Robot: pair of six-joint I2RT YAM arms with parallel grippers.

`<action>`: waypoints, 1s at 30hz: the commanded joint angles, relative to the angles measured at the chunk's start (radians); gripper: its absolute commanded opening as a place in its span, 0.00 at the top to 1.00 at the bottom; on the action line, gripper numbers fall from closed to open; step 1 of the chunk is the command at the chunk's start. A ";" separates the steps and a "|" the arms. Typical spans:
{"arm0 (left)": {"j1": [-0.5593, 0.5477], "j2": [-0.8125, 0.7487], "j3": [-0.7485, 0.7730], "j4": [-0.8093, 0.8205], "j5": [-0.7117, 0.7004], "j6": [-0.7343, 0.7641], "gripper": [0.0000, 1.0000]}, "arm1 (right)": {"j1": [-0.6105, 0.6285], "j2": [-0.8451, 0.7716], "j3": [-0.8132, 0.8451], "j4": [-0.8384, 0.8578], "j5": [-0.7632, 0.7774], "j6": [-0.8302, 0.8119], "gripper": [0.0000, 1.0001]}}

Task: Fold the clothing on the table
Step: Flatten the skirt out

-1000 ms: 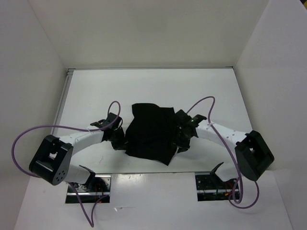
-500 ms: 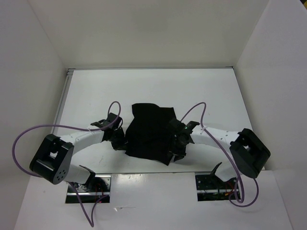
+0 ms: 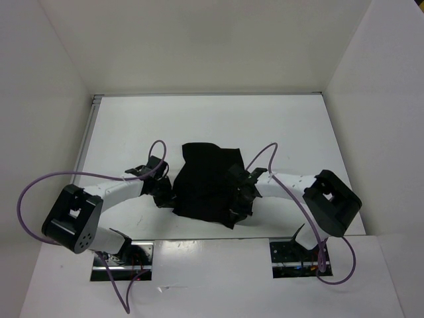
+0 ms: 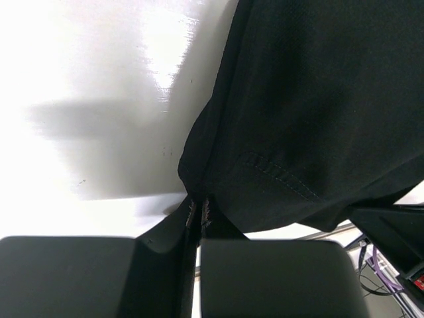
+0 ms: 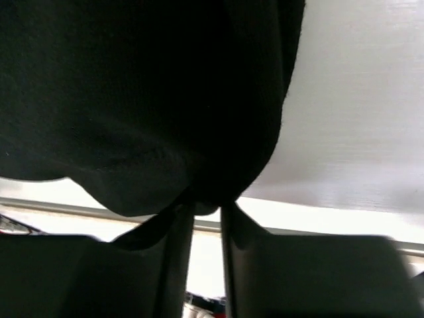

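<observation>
The black clothing (image 3: 209, 185) lies crumpled in the middle of the white table (image 3: 132, 126), between both arms. My left gripper (image 3: 169, 192) is at its left edge. In the left wrist view that gripper (image 4: 197, 209) is shut, pinching the hem of the clothing (image 4: 311, 99). My right gripper (image 3: 237, 197) reaches onto the cloth's right side. In the right wrist view its jaws (image 5: 207, 207) stand a narrow gap apart, and a fold of the clothing (image 5: 132, 99) bulges between the tips.
A thin metal rim (image 3: 85, 139) runs along the table's left side, with white walls on three sides. Purple cables (image 3: 40, 182) loop off both arms. The arm mounts (image 3: 122, 260) (image 3: 295, 255) sit at the near edge.
The right arm has slid left onto the cloth's right edge, and its jaws have narrowed round a fold. The left arm and its grip have not moved.
</observation>
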 commanded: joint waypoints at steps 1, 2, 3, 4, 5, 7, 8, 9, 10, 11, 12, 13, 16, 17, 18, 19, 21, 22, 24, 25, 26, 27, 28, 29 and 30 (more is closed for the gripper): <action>0.011 0.015 -0.025 0.042 0.001 0.030 1.00 | 0.016 0.036 0.003 0.048 0.149 0.028 0.83; 0.023 0.024 -0.034 0.042 0.020 0.030 1.00 | 0.016 0.036 0.014 0.032 0.227 0.040 0.91; 0.023 0.024 -0.034 0.054 0.031 0.043 1.00 | 0.016 0.022 0.049 -0.023 0.269 0.049 1.00; 0.032 0.013 -0.034 0.055 0.043 0.056 1.00 | 0.016 0.008 0.073 -0.059 0.309 0.059 1.00; 0.033 -0.002 -0.008 0.055 0.053 0.081 1.00 | 0.016 -0.031 0.099 -0.096 0.345 0.059 1.00; 0.033 -0.080 0.036 0.023 0.063 0.133 1.00 | 0.016 -0.091 0.187 -0.179 0.428 0.046 1.00; 0.033 -0.109 0.071 0.007 0.064 0.148 1.00 | 0.016 -0.121 0.225 -0.197 0.450 0.031 1.00; 0.033 -0.161 0.155 0.007 0.050 0.167 1.00 | -0.031 -0.169 0.308 -0.226 0.464 -0.031 1.00; 0.042 -0.176 0.206 0.007 0.050 0.187 1.00 | -0.065 -0.185 0.352 -0.226 0.464 -0.074 1.00; 0.055 -0.176 0.263 0.007 0.059 0.226 1.00 | -0.101 -0.197 0.400 -0.239 0.464 -0.120 1.00; 0.084 -0.156 0.386 0.016 0.092 0.251 1.00 | -0.175 -0.208 0.498 -0.248 0.464 -0.210 1.00; 0.100 -0.133 0.456 0.016 0.093 0.268 1.00 | -0.209 -0.208 0.550 -0.248 0.453 -0.249 1.00; 0.173 -0.015 0.725 -0.007 0.204 0.314 1.00 | -0.304 -0.199 0.757 -0.266 0.443 -0.366 1.00; 0.187 0.008 0.777 -0.007 0.237 0.314 1.00 | -0.318 -0.199 0.834 -0.266 0.443 -0.385 1.00; 0.201 0.036 0.808 0.010 0.304 0.314 1.00 | -0.329 -0.199 0.862 -0.266 0.427 -0.400 1.00; 0.212 0.036 0.831 0.010 0.313 0.314 1.00 | -0.338 -0.199 0.882 -0.275 0.415 -0.414 1.00; 0.221 0.036 0.843 0.028 0.324 0.305 1.00 | -0.338 -0.219 0.894 -0.275 0.394 -0.414 1.00; 0.221 0.036 0.821 0.028 0.333 0.305 1.00 | -0.338 -0.231 0.867 -0.275 0.381 -0.414 1.00; 0.221 -0.014 0.721 0.055 0.346 0.293 1.00 | -0.338 -0.294 0.815 -0.275 0.348 -0.403 1.00; 0.221 -0.034 0.680 0.070 0.355 0.293 1.00 | -0.338 -0.321 0.749 -0.263 0.309 -0.386 1.00; 0.221 -0.082 0.637 0.080 0.355 0.293 1.00 | -0.338 -0.351 0.715 -0.253 0.286 -0.376 1.00; 0.221 -0.108 0.594 0.081 0.369 0.284 1.00 | -0.338 -0.381 0.683 -0.252 0.262 -0.365 1.00; 0.221 -0.137 0.514 0.081 0.395 0.284 1.00 | -0.338 -0.448 0.622 -0.252 0.208 -0.354 1.00; 0.212 -0.203 0.479 0.081 0.410 0.284 1.00 | -0.338 -0.486 0.594 -0.252 0.177 -0.330 1.00; 0.201 -0.240 0.451 0.081 0.427 0.273 1.00 | -0.338 -0.524 0.571 -0.265 0.145 -0.317 1.00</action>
